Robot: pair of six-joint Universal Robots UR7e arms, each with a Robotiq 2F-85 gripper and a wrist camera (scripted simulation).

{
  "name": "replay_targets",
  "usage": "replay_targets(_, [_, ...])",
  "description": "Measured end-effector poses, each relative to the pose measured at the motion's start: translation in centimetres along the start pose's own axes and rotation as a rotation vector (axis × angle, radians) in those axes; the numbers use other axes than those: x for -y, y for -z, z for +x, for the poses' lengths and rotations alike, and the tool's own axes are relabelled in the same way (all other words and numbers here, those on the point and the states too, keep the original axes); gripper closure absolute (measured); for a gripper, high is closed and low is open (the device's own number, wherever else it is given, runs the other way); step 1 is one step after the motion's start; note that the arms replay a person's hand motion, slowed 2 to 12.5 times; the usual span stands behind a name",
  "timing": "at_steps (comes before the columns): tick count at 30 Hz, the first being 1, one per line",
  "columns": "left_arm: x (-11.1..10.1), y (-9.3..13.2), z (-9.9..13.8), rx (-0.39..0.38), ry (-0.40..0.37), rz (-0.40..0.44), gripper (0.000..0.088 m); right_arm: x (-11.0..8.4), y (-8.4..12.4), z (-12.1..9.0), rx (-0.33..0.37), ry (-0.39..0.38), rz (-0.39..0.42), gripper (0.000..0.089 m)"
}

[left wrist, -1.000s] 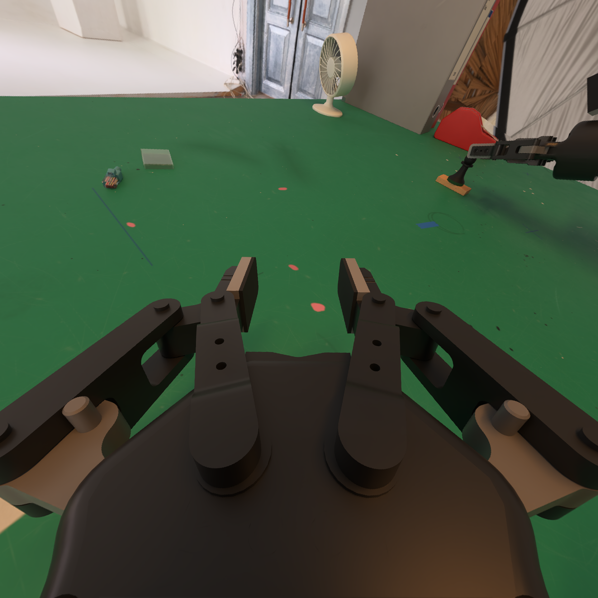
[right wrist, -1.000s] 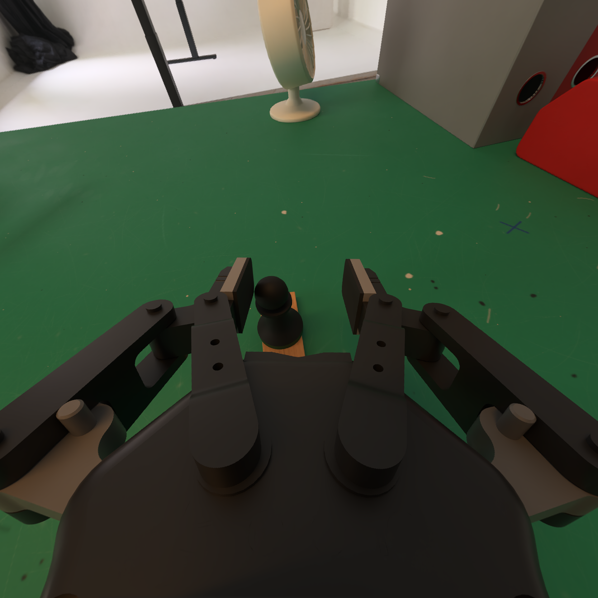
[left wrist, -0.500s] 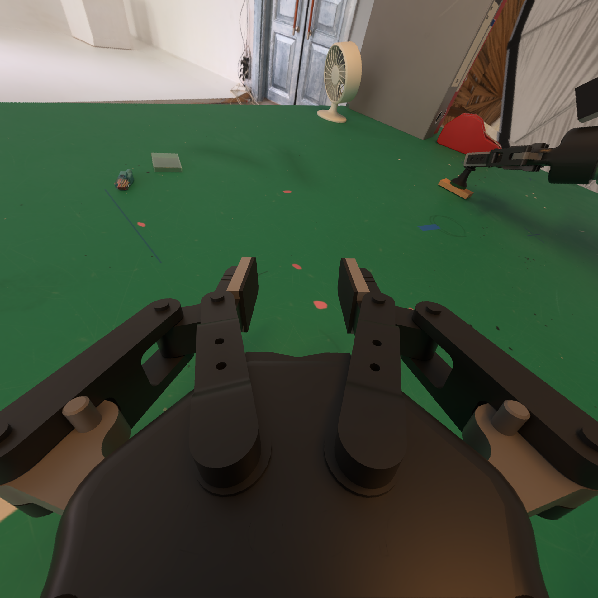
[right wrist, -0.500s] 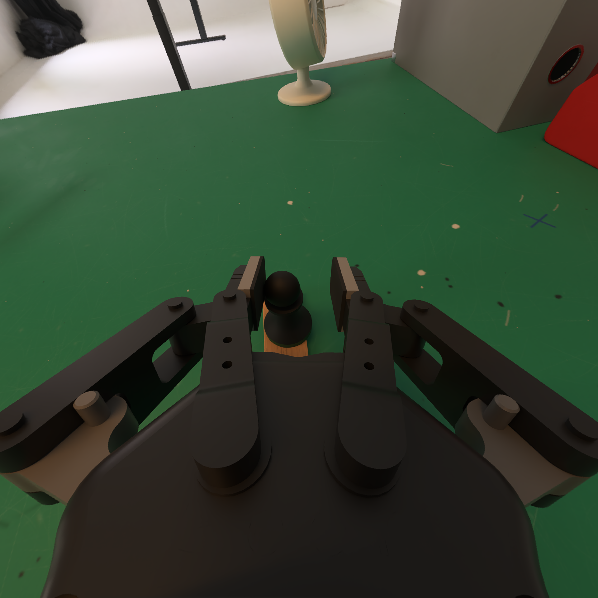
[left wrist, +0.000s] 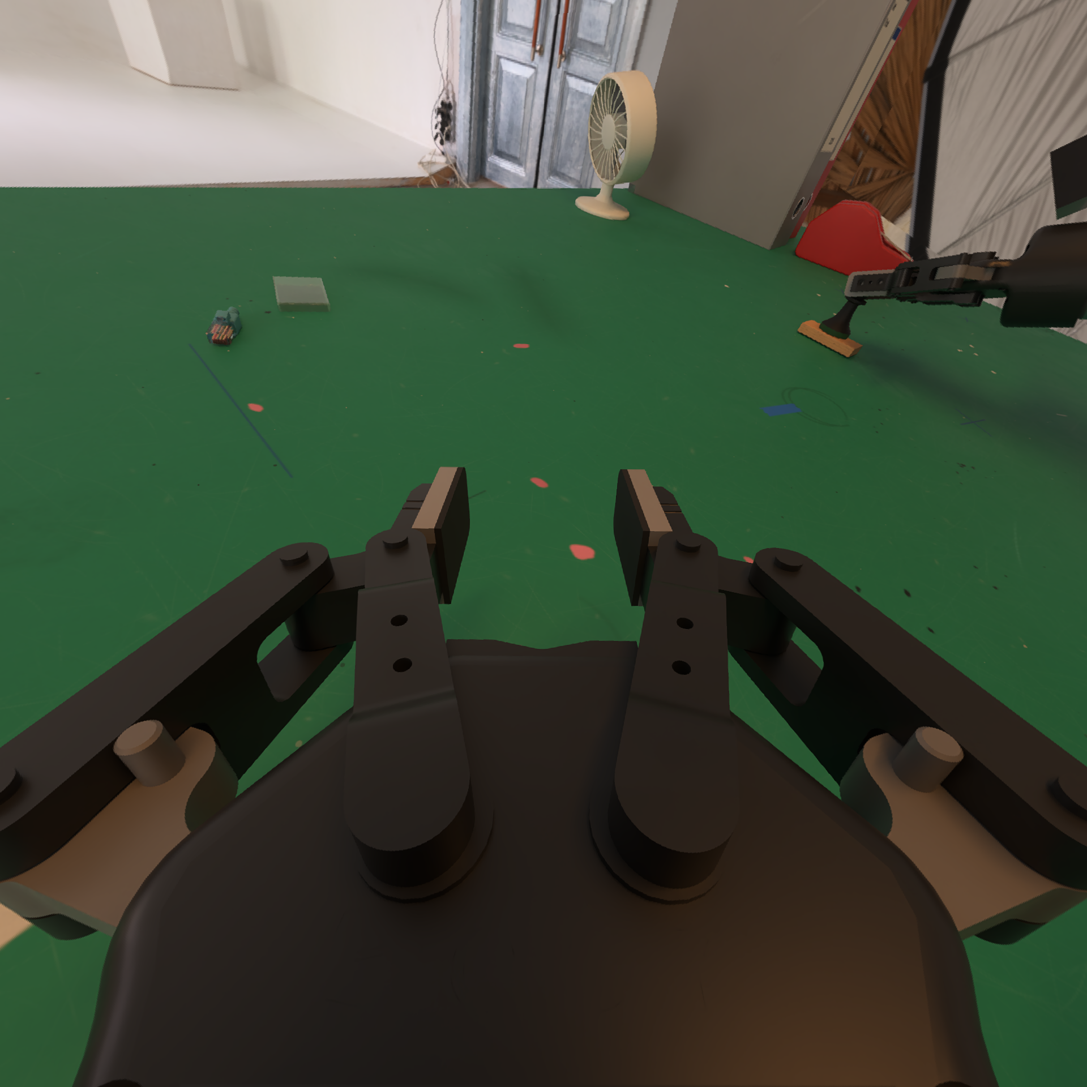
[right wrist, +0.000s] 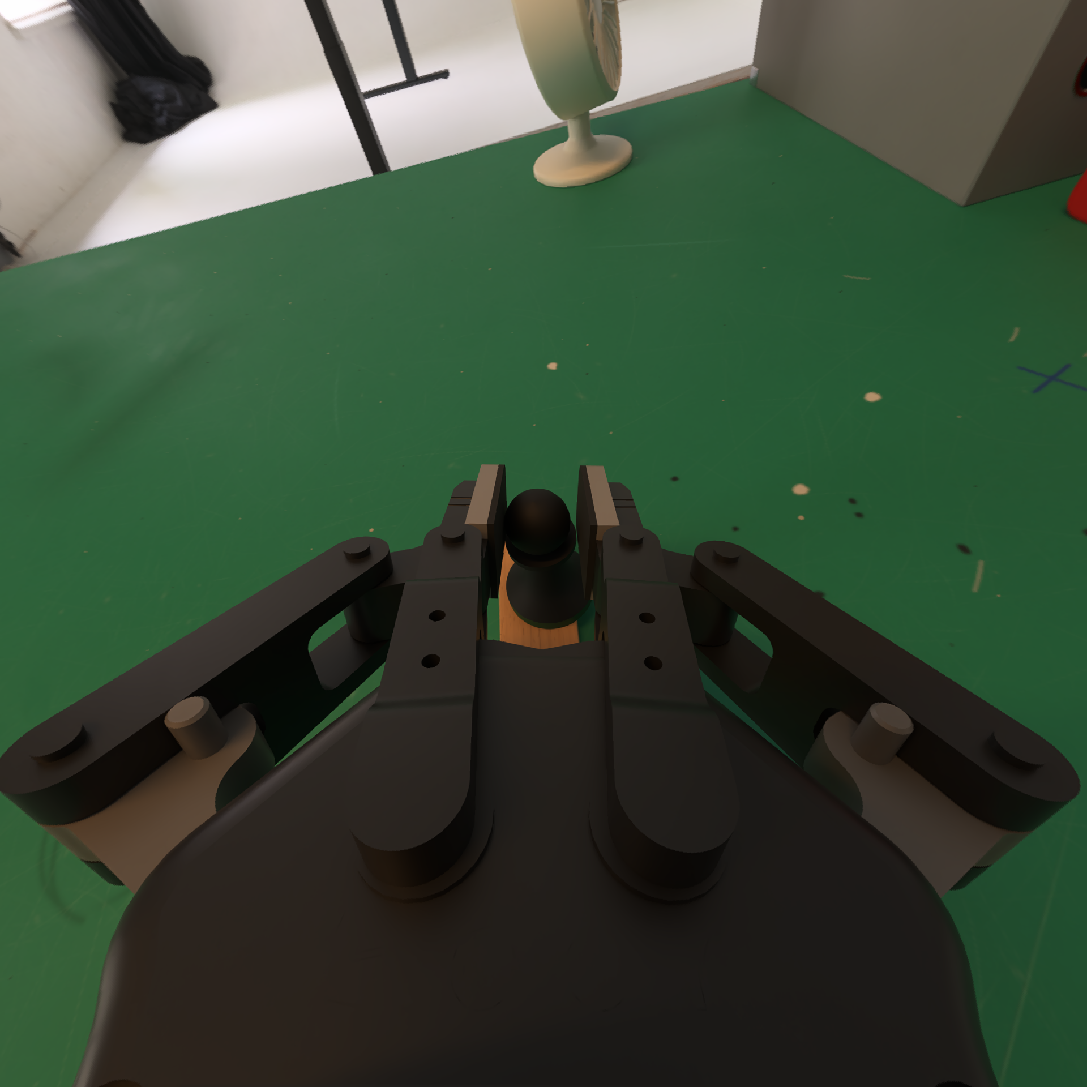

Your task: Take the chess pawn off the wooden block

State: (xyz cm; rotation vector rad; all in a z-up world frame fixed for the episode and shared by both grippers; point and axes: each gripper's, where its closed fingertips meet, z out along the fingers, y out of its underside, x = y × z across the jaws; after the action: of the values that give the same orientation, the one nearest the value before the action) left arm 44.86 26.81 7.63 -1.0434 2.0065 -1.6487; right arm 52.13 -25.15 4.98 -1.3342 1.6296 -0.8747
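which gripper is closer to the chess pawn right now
Right. The right gripper has its fingers on either side of the chess pawn on the wooden block. The left gripper sits open, far across the green table.

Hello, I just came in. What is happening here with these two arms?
The right pincer has shut on the round head of the black chess pawn. The pawn stands upright on the wooden block, which lies on the green table; it is not yet lifted off. The left pincer hangs open and empty above the table, far from the block. A cream fan stands at the far edge.
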Motion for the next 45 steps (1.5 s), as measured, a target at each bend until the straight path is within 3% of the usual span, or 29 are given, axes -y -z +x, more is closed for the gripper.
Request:
replay_targets(9, [0.1,-0.1,0.3,-0.002,-0.014,0.003,0.0435,-0.1,0.2,-1.6,0.112,-0.069,-0.002,0.0674])
replay_targets(18, [0.1,-0.4,0.5,-0.006,-0.029,-0.001,0.0437,-0.1,0.4,-1.7,0.104,-0.051,-0.007,0.0674])
replay_targets(26, [0.1,-0.6,0.7,-0.011,-0.039,-0.006,0.0438,0.8,1.0,-2.5,0.128,-0.101,0.029,0.0674])
replay_targets(45, [0.2,-1.0,1.4,-0.024,-0.053,-0.007,0.0444,2.1,2.4,-3.5,0.075,-0.001,0.047,0.0674])
